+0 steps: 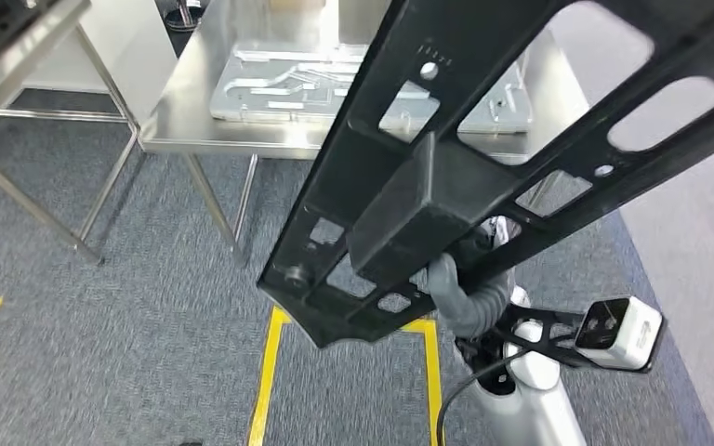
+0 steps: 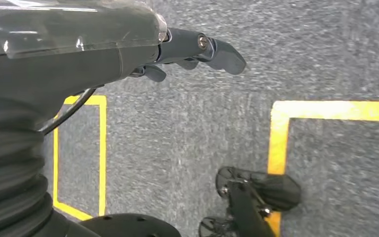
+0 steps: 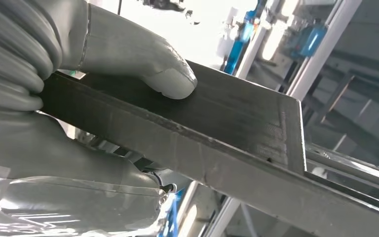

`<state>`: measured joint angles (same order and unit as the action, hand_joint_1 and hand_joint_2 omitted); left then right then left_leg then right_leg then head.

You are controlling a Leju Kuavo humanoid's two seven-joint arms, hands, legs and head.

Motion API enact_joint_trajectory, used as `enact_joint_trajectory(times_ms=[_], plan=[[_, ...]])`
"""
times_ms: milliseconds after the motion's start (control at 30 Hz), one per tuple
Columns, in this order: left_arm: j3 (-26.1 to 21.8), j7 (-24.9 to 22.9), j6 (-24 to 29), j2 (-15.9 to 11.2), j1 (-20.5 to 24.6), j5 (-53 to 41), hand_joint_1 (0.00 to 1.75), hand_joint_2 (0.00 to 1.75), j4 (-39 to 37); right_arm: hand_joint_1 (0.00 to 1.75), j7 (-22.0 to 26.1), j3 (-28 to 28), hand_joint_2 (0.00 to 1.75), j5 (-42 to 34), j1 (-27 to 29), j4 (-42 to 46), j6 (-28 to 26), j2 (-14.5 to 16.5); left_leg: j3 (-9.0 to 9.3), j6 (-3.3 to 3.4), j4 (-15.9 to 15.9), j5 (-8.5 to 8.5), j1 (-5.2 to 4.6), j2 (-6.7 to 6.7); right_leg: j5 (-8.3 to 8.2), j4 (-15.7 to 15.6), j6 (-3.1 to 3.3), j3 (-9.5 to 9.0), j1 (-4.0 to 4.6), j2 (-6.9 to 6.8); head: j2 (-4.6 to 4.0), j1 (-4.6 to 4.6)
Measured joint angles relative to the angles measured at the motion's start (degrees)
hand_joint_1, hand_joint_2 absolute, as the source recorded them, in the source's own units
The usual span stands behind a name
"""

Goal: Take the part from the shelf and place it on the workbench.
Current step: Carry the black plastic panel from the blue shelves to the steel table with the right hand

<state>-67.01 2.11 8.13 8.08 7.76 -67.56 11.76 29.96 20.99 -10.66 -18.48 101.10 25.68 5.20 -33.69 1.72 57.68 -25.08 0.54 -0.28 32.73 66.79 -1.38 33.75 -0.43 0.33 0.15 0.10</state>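
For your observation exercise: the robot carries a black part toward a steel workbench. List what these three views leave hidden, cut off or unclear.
- Black part: its far end runs off the head view's top and right edges; full length unknown.
- Right hand: in the head view mostly hidden beneath the part; the right wrist view shows the thumb pressing on it.
- Workbench: the part covers much of its top and the grey tray.
- Left hand: close and partly cropped; holds nothing.

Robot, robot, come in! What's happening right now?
Right hand grips black part. Left hand holds nothing, over carpet. Steel workbench ahead, grey tray on it.
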Motion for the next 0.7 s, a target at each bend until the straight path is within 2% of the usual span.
enact_joint_trajectory(times_ms=[67,100,133,200,233,267,300,333,400,467,567,600,633,667,700], plan=[[0.0,0.0,0.0,0.0,0.0,0.0,0.00,1.75,0.0,1.75,0.0,0.0,1.75,0.0,0.1,0.0,0.0,0.0,0.53,0.10,0.0,-0.58,0.01,-0.01,2.31,6.4,-0.50,4.62,-0.25,-0.03,0.00,0.04],[0.0,0.0,0.0,0.0,0.0,0.0,0.00,1.75,0.0,1.75,0.0,0.0,1.75,0.0,0.1,0.0,0.0,-0.1,0.93,0.06,0.0,-0.94,0.03,-0.03,2.04,7.5,-0.67,6.04,-0.38,-0.04,0.00,0.04],[0.0,0.0,0.0,0.0,-0.1,0.0,0.00,1.75,0.0,1.75,0.0,0.1,1.75,0.0,0.2,0.0,0.0,-0.1,1.46,-0.02,0.0,-1.35,0.05,-0.05,0.44,6.4,-0.78,6.43,-0.51,-0.07,0.00,0.04],[0.0,0.0,0.0,0.1,-0.1,0.0,0.00,1.75,0.0,1.75,0.0,0.1,1.75,0.0,0.2,0.0,0.0,-0.1,2.64,-0.37,0.0,-2.31,0.12,-0.10,-5.19,-0.7,-0.75,4.50,-0.74,-0.19,0.00,0.06],[0.0,0.0,0.0,0.2,-0.1,0.0,0.00,1.75,0.0,1.75,0.0,0.1,1.75,0.0,0.1,-0.1,0.0,-0.1,3.13,-0.64,0.1,-2.74,0.11,-0.15,-6.78,-4.3,-0.64,3.45,-0.68,-0.29,0.00,0.02],[0.0,0.0,0.0,0.2,0.0,0.0,0.00,1.75,0.0,1.75,0.0,0.1,1.75,0.0,0.1,-0.1,0.0,-0.2,3.37,-1.00,0.0,-3.10,0.09,-0.17,-7.54,-6.7,-0.34,2.73,-0.53,-0.39,0.00,0.02],[0.0,0.0,0.0,0.2,0.0,0.0,0.00,1.75,0.0,1.75,0.0,0.1,1.75,0.0,0.1,-0.1,0.0,-0.2,3.57,-1.43,0.0,-3.36,0.06,-0.16,-7.62,-7.7,0.04,2.51,-0.33,-0.44,0.00,0.00],[0.0,0.0,0.0,0.2,0.0,0.0,0.00,1.75,0.0,1.75,0.0,0.1,1.75,0.0,0.1,-0.1,0.0,-0.2,3.83,-1.87,0.2,-3.40,0.00,-0.14,-7.24,-7.9,0.50,2.51,-0.18,-0.43,-0.01,-0.03],[0.0,0.0,0.0,0.2,0.0,0.0,0.00,1.75,0.0,1.75,0.0,0.1,1.75,0.0,0.1,-0.1,0.0,-0.2,4.21,-2.65,0.7,-3.74,0.02,-0.05,-7.78,-8.2,1.34,1.77,-0.31,-0.30,-0.01,-0.03],[0.0,0.1,0.0,0.2,0.3,0.0,0.00,1.75,0.0,1.75,0.0,0.2,1.75,0.0,-0.1,0.0,0.0,-0.1,2.51,-3.08,4.4,-4.75,0.12,0.00,-7.58,-8.4,1.95,0.86,-0.48,-0.31,0.00,-0.17],[0.0,0.1,0.0,0.2,0.4,0.0,0.00,1.75,0.0,1.75,0.1,0.2,1.75,0.0,-0.1,0.0,0.1,-0.1,-4.28,-3.54,15.4,-8.74,0.18,0.03,-6.82,-8.5,2.56,0.12,-0.28,-0.32,0.00,-0.36],[0.0,0.1,0.0,0.2,0.3,0.0,0.00,1.75,0.0,1.75,0.1,0.3,1.75,0.0,0.0,0.0,0.1,-0.1,-5.83,-3.50,17.0,-9.34,0.17,0.03,-6.52,-8.5,2.63,-0.21,-0.18,-0.23,0.00,-0.36],[0.0,0.1,0.0,0.2,0.2,0.0,0.00,1.75,0.0,1.75,0.1,0.3,1.75,0.0,0.1,0.0,0.1,-0.1,-6.39,-3.31,16.6,-8.64,0.16,0.03,-6.19,-8.5,2.65,-0.64,-0.07,-0.12,-0.01,-0.36],[0.0,0.1,0.0,0.2,0.1,0.0,0.00,1.75,0.0,1.75,0.1,0.3,1.75,0.0,0.1,0.0,0.1,-0.2,-5.88,-2.99,14.1,-6.65,0.12,0.03,-5.85,-8.5,2.64,-1.15,0.03,-0.03,-0.01,-0.36],[0.0,0.1,0.0,0.2,0.1,0.0,0.00,1.75,0.0,1.75,0.1,0.3,1.75,0.0,0.1,0.0,0.1,-0.2,-4.63,-2.49,10.1,-3.82,0.01,0.04,-5.48,-8.5,2.59,-1.70,0.13,0.01,-0.01,-0.36]])
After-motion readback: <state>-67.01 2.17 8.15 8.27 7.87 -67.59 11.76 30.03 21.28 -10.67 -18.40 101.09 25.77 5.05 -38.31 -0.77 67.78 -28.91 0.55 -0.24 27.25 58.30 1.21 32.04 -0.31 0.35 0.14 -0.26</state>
